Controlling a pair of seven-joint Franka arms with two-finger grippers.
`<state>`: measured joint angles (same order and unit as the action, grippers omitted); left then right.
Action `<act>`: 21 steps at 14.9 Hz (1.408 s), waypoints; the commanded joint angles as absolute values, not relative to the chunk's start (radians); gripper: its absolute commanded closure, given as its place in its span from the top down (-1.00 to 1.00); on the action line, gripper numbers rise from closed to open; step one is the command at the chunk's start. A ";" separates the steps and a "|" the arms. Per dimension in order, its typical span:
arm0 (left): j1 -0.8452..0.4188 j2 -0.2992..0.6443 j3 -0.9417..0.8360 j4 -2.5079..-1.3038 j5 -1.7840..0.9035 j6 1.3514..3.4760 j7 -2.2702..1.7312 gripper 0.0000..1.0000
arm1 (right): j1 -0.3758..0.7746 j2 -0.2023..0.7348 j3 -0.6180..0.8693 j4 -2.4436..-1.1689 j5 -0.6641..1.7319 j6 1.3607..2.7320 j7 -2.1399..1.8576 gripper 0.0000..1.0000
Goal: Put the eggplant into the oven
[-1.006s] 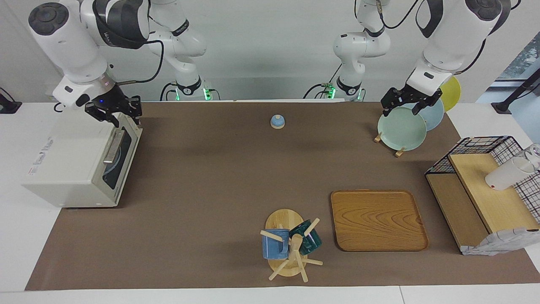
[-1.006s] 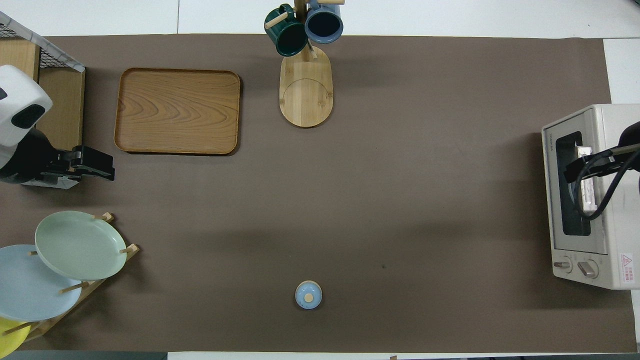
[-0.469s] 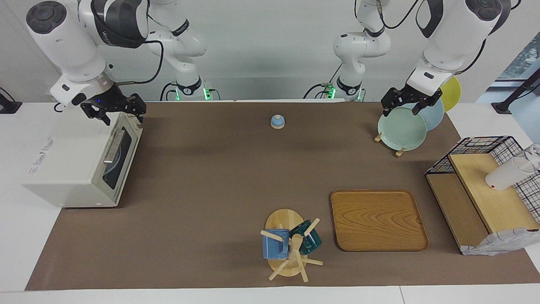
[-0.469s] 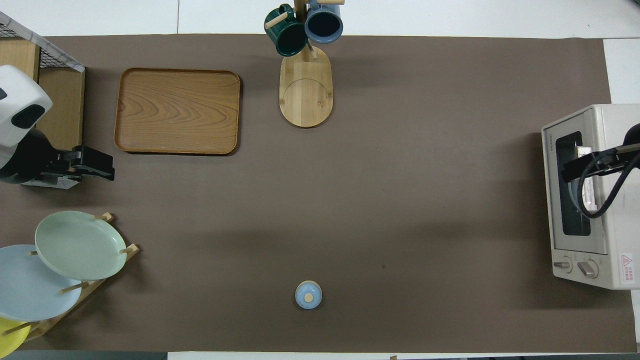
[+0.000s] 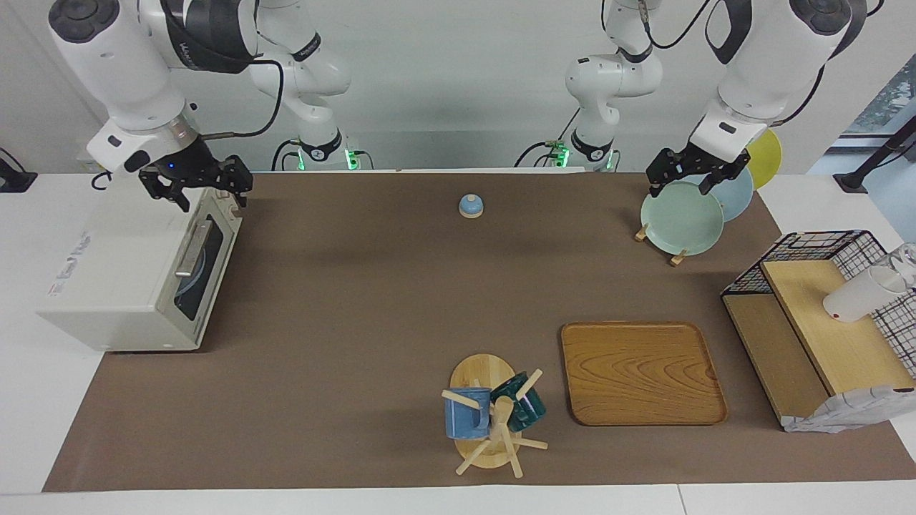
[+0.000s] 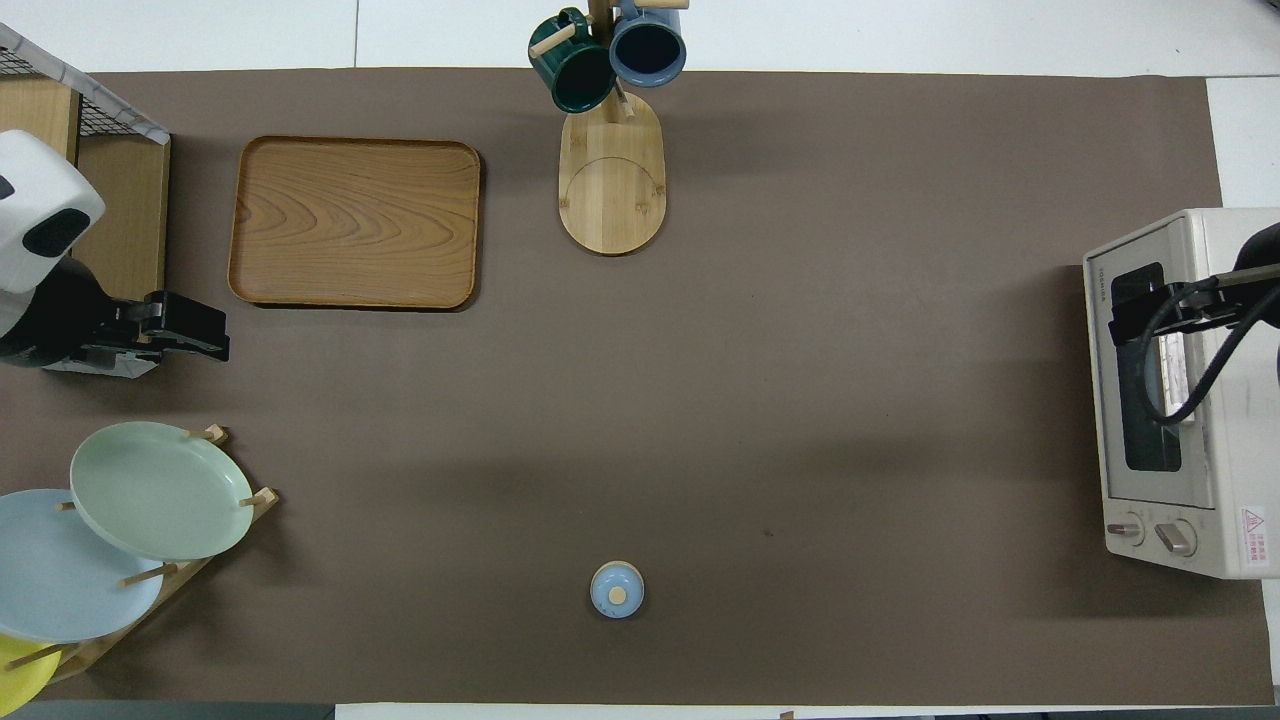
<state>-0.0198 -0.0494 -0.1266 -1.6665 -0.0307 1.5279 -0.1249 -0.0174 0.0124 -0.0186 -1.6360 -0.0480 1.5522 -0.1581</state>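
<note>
Hovering with its fingers spread wide and nothing between them, the right gripper (image 5: 202, 189) is hanging over the door side of the oven (image 5: 129, 275), about midway along it. The oven is sitting at the right arm's end of the table with its dark glass door shut and its silver bar handle (image 5: 188, 249) untouched. The eggplant is not showing in either view, and whether it is lying inside the oven cannot be told through the glass. The left gripper (image 5: 688, 174) is waiting, also spread wide and empty, over the mat beside the green plate (image 5: 681, 217) in the plate rack at the left arm's end. A small blue lid (image 5: 470, 206) is resting on the mat between the arms.
</note>
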 commanded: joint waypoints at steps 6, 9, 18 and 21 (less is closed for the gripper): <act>-0.014 -0.060 -0.126 -1.664 -0.043 1.513 -0.118 1.00 | 0.020 0.080 -0.072 -1.519 -0.015 1.476 -0.112 1.00; -0.014 -0.060 -0.126 -1.664 -0.043 1.512 -0.118 1.00 | -0.006 0.081 -0.074 -1.525 -0.014 1.474 -0.106 1.00; -0.014 -0.060 -0.126 -1.664 -0.043 1.512 -0.117 1.00 | 0.002 0.071 -0.069 -1.512 0.040 1.520 -0.086 1.00; -0.014 -0.060 -0.126 -1.664 -0.043 1.513 -0.118 1.00 | 0.003 0.066 -0.069 -1.519 0.034 1.520 -0.083 1.00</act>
<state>-0.0198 -0.0494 -0.1265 -1.6665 -0.0307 1.5279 -0.1249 0.0081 0.0724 -0.0726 -1.5181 0.0187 1.5126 -0.0964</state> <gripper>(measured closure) 0.000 0.000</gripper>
